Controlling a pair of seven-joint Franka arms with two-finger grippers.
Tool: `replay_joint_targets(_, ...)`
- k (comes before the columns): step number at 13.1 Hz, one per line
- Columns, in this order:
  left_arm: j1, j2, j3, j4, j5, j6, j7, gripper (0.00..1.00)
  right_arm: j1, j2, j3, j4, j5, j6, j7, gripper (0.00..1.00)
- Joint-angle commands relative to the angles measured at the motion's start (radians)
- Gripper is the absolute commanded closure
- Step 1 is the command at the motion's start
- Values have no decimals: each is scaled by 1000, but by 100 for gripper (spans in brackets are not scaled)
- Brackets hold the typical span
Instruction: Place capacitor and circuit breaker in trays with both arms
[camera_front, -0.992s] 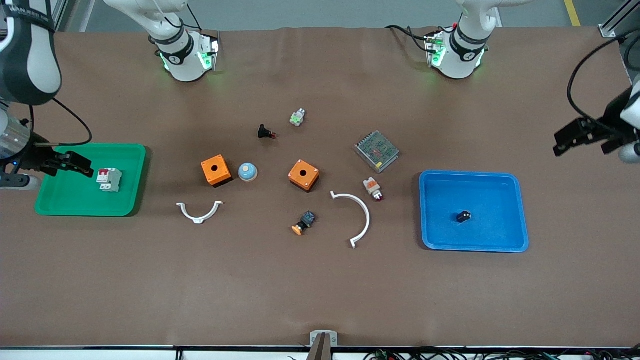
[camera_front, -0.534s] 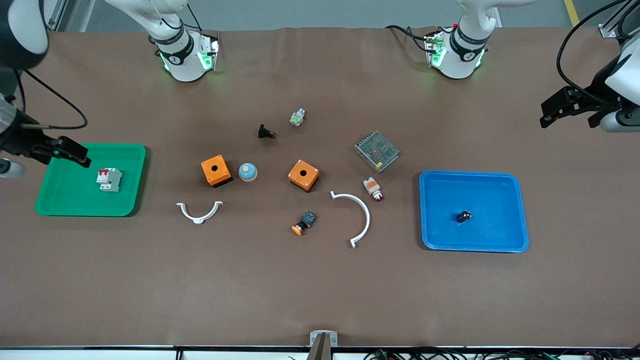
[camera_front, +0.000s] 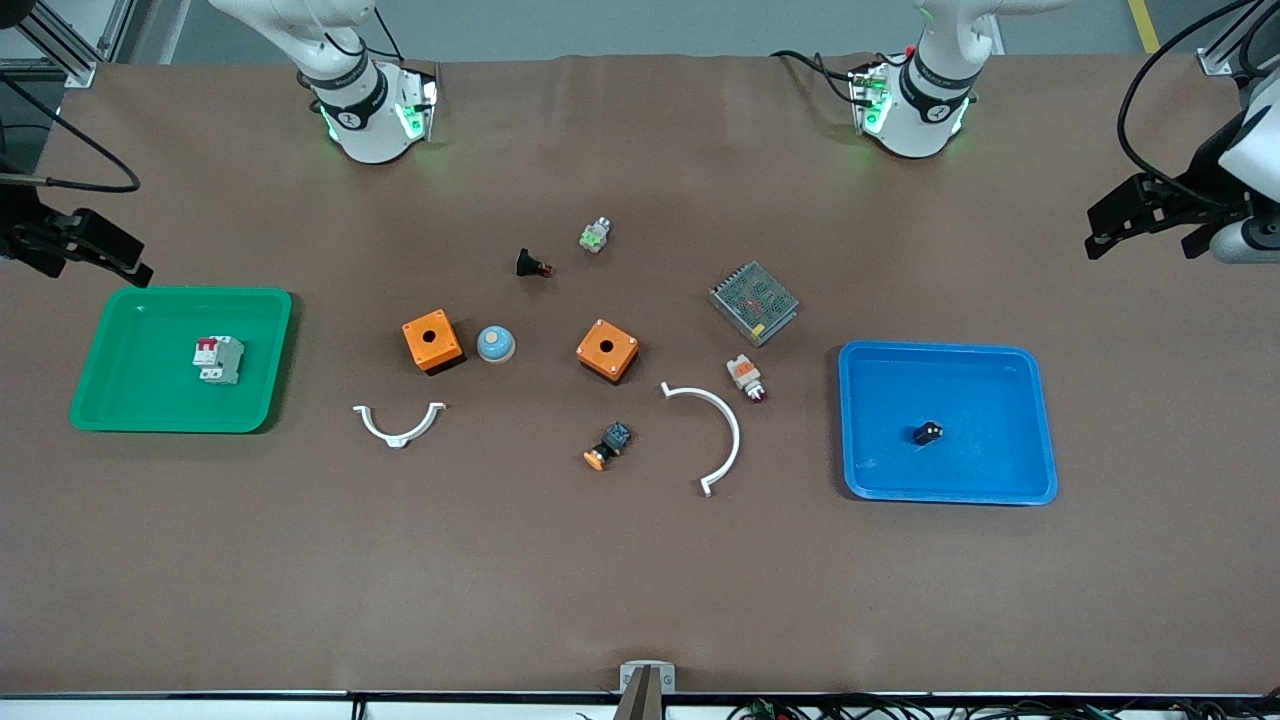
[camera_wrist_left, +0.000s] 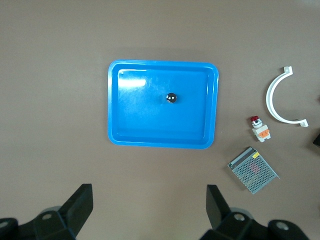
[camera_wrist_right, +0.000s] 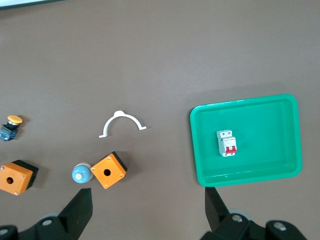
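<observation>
The capacitor (camera_front: 927, 433), a tiny black cylinder with pale dots, lies in the blue tray (camera_front: 1030, 400); it also shows in the left wrist view (camera_wrist_left: 171, 98). The circuit breaker (camera_front: 218, 359), light grey with a red switch, lies in the green tray (camera_front: 120, 400); it also shows in the right wrist view (camera_wrist_right: 226, 143). My left gripper (camera_front: 1100, 228) (camera_wrist_left: 149, 200) is open and empty, high over bare table at the left arm's end, clear of the blue tray. My right gripper (camera_front: 135, 265) is open and empty, high over the table just off the green tray's edge (camera_wrist_right: 148, 200).
Between the trays lie two orange boxes (camera_front: 432, 340) (camera_front: 607, 350), a blue dome button (camera_front: 495, 344), two white curved clips (camera_front: 398, 425) (camera_front: 712, 436), a metal mesh unit (camera_front: 753, 302), a white-orange lamp part (camera_front: 746, 377), an orange-capped part (camera_front: 608, 446) and a black button (camera_front: 530, 264).
My right gripper has drawn off from over the green tray toward the robots' side. My left gripper has also drawn back that way, then held. Both parts stay in their trays.
</observation>
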Motion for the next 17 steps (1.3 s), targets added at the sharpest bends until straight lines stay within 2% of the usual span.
replay_joint_targets(1,-9,3,1,-10,-7,12,15,0,129,-14,-125,14,2,-14,27,0)
replay_joint_targets(2,-13,6,-2,-10,-5,20,9,0,189,-14,-193,15,2,-14,16,0)
replay_joint_targets(3,-16,8,-2,-10,-5,26,6,0,210,-14,-226,15,4,-13,12,0)
replay_joint_targets(7,-13,5,-17,-7,-5,22,-2,0,206,-27,-226,12,4,-11,2,0)
replay_joint_targets(17,9,3,3,26,0,3,11,0,185,-34,-217,8,2,-14,-45,0)
